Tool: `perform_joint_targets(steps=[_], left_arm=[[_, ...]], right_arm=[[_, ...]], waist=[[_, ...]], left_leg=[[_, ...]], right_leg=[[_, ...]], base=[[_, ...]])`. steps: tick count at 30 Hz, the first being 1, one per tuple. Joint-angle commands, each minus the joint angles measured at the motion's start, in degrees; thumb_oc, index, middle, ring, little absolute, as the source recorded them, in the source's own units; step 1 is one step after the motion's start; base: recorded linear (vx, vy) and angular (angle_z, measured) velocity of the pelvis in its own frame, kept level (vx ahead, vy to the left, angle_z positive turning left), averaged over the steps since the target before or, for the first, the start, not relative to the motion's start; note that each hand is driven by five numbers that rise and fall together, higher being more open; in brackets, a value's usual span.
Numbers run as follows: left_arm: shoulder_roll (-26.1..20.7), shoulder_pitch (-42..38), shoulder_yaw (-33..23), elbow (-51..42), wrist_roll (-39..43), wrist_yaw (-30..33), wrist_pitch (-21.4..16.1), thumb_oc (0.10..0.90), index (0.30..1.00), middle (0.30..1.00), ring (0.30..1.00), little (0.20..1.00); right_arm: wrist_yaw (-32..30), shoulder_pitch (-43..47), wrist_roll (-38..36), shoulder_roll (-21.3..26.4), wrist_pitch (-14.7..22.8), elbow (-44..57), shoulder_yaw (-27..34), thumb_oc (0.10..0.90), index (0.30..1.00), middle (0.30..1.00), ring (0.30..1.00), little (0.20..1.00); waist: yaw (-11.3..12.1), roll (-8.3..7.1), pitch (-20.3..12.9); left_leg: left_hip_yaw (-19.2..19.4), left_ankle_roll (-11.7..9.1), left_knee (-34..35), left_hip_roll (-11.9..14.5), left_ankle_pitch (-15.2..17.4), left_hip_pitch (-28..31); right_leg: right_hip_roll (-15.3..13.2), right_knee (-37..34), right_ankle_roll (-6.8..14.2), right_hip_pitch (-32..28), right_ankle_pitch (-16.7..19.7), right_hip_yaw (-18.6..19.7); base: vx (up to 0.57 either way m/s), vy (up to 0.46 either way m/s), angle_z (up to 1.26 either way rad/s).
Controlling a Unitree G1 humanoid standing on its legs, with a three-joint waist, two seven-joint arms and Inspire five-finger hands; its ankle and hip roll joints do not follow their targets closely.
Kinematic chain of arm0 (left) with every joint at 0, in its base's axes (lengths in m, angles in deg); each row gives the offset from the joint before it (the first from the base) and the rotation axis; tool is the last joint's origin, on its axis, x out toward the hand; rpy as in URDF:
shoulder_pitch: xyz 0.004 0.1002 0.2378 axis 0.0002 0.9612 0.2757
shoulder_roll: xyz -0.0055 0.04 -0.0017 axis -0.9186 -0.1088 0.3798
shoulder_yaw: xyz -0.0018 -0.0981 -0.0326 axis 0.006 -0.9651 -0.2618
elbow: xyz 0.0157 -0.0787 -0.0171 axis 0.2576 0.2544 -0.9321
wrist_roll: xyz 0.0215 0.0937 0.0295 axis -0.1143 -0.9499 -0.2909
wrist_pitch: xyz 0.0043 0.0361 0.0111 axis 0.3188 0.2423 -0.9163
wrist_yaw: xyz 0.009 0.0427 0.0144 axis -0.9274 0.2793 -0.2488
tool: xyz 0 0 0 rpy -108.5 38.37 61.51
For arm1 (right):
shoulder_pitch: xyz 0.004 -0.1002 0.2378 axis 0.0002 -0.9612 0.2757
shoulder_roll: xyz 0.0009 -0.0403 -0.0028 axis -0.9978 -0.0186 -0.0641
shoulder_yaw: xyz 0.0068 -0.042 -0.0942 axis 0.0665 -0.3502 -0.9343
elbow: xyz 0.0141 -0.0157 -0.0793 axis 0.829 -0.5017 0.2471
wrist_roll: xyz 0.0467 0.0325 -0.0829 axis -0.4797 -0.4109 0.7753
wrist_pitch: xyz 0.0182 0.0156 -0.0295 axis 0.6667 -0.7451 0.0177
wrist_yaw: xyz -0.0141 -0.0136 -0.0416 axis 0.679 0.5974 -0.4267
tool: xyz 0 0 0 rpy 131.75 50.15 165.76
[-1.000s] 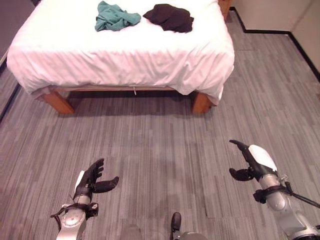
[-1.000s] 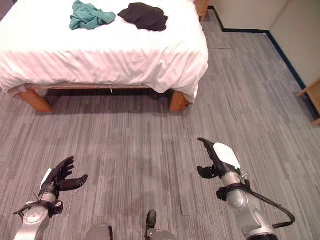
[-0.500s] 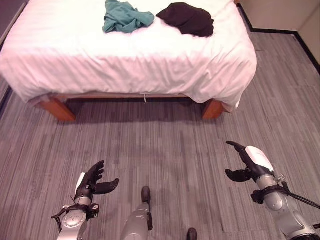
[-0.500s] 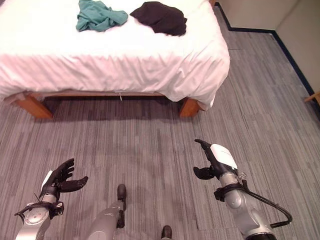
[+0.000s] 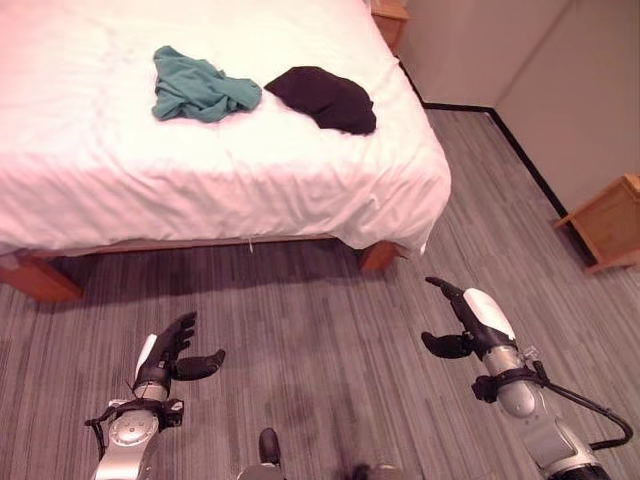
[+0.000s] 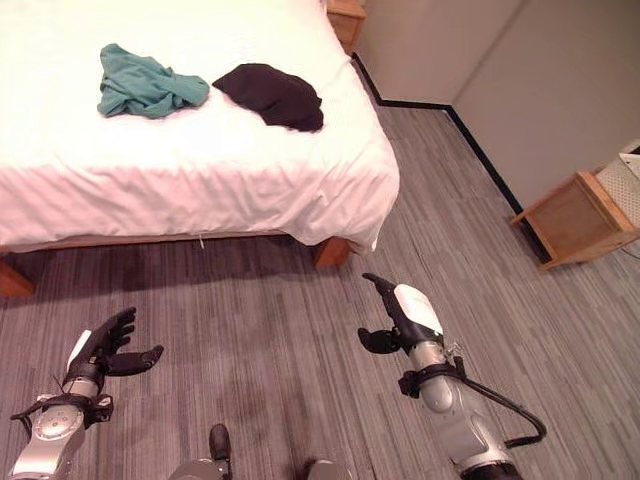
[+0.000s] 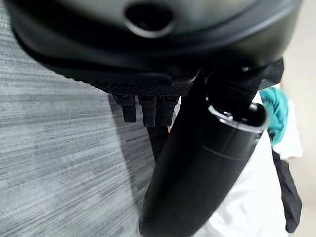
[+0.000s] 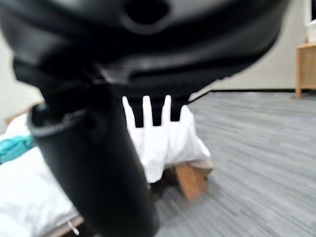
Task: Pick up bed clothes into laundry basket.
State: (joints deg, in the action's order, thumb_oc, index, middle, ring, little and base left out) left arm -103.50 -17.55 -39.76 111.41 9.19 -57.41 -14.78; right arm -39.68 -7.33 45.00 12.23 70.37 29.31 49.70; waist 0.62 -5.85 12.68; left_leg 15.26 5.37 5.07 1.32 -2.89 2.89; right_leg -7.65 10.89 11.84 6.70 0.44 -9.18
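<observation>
Standing short of the bed [image 5: 200,180], both hands [image 5: 170,355] [image 5: 470,325] empty with fingers relaxed open; best to step closer before reaching its teal garment [image 5: 200,90].

Bed: wide wooden-legged bed [image 5: 200,190] under a white rumpled sheet, filling the view from 9 to 1 o'clock.
Teal garment: crumpled teal cloth [image 5: 198,93] on the sheet, toward 11 o'clock.
Black garment: bunched black cloth [image 5: 325,97] at 12 o'clock, just beside the teal one, apart from it.
Floor: grey striped carpet floor [image 5: 330,360]; small wooden side table [image 5: 606,220] stands on it at 3 o'clock.
</observation>
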Motion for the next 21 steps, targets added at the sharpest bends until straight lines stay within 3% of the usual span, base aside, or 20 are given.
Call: perform_joint_targets(steps=[1,4,8,11,13,14,15,17,19,21], left_arm=[[-2.28,-1.17,-0.15,-4.78,-1.49,-0.16,-4.02,0.8,0.9,0.9,0.9,0.9],[-1.82,-1.45,0.12,-4.04,-2.06,-0.24,-3.9,0.8,0.9,0.9,0.9,0.9],[-1.55,-1.25,-0.14,-3.4,-2.9,-0.2,-3.56,0.8,0.9,0.9,0.9,0.9],[-0.99,0.02,-0.61,-2.85,-3.59,-0.39,-3.63,0.8,0.9,0.9,0.9,0.9],[-0.4,1.34,-1.45,-3.7,-3.02,-0.48,-3.7,0.8,0.9,0.9,0.9,0.9],[-0.1,1.58,-2.16,-4.53,-1.8,-0.34,-3.99,0.8,0.9,0.9,0.9,0.9],[-0.07,1.52,-2.12,-4.6,-1.76,-0.36,-3.96,0.8,0.9,0.9,0.9,0.9],[-0.32,0.13,-1.77,-4.49,-1.14,0.22,-4.06,0.8,0.9,0.9,0.9,0.9],[-0.84,-0.73,-1.8,-4.77,-1.22,0.89,-4.11,0.8,0.9,0.9,0.9,0.9],[-0.81,-0.88,-2.15,-4.8,-1.13,1.1,-4.29,0.8,0.9,0.9,0.9,0.9]], right_arm=[[-3.66,3.06,-0.59,2.78,2.07,1.15,5.64,0.8,0.9,0.9,0.9,0.9],[-3.62,0.9,-0.37,2.48,1.98,1.35,6.39,0.8,0.9,0.9,0.9,0.9],[-3.79,0.01,0.7,2.64,1.56,1.76,6.68,0.8,0.9,0.9,0.9,0.9],[-3.67,-1.32,0.69,3.35,1.99,2.52,8.09,0.8,0.9,0.9,0.9,0.9],[-3.75,-1.88,0.03,4.24,2.17,2.41,9.09,0.8,0.9,0.9,0.9,0.9],[-4.12,-1.77,-0.59,5.62,2.36,3.12,10.26,0.8,0.9,0.9,0.9,0.9],[-4.08,-1.8,-0.65,5.68,2.35,3.18,10.39,0.8,0.9,0.9,0.9,0.9],[-4.94,-0.72,-1.81,6.82,2.52,3.64,11.2,0.8,0.9,0.9,0.9,0.9],[-5.31,0.44,-2.54,7.67,2.32,4.1,11.79,0.8,0.9,0.9,0.9,0.9],[-5.5,0.96,-2.96,8.39,2.41,4.48,12.12,0.8,0.9,0.9,0.9,0.9]], waist=[[0.12,0.82,-2.84],[-2.12,0.73,-2.76],[-3.49,1.2,-3.01],[-4.08,1.91,-4.96],[-3.84,3.32,-5.42],[-3.3,3.58,-4.26],[-3.39,3.58,-4.14],[-3.13,2.99,-2.56],[-2.66,2.41,-1.69],[-2.01,2.52,-1.5]], left_leg=[[-6.84,-6.76,-0.07,2.46,3.21,-0.34],[-9.24,-6.56,-0.07,1.11,5.72,2.89],[-10.97,-7.23,-0.07,1.55,9.35,7.28],[-11.33,-8.03,-0.07,2.44,11.31,10.78],[-10.65,-9.55,-3.42,4.24,9.06,11.54],[-10.09,-11.54,-13.72,5.53,5.09,6.42],[-10.36,-11.69,-14.95,5.59,5.5,5.71],[-10.12,-13.16,-26.89,6.78,0.82,-0.94],[-7.54,-12.85,-30.34,8.66,-0.19,-5.2],[-5.86,-12.27,-27.25,9.34,0.75,-7.99]], right_leg=[[2.18,-7.92,-1.85,-3.05,2.47,2.44],[4.76,-12.7,-2.14,1.09,6.38,4.99],[4.85,-14.69,-1.32,4.57,9.91,-1.38],[4.75,-15.35,-2.71,2.28,9.46,-2.74],[4.98,-15.52,-3.64,-0.49,8.51,-3.55],[4.69,-15.89,-4.89,-3.85,6.94,-3.93],[4.67,-15.89,-5.01,-3.82,6.94,-4.07],[4.09,-15.89,-6.93,-5.99,5.45,-4.42],[3.41,-15.89,-7.41,-7.86,3.77,-4.43],[2.96,-15.89,-7.03,-9.17,2.79,-3.96]], base=[[0.34,0.031,0.38],[0.36,0.013,0.45],[0.33,-0.074,0.53],[0.35,-0.083,0.33],[0.32,-0.113,0.11],[0.19,-0.127,0.0],[0.14,-0.116,0.06],[0.09,-0.121,-0.04],[0.17,-0.087,-0.21],[0.22,0.031,-0.04]])
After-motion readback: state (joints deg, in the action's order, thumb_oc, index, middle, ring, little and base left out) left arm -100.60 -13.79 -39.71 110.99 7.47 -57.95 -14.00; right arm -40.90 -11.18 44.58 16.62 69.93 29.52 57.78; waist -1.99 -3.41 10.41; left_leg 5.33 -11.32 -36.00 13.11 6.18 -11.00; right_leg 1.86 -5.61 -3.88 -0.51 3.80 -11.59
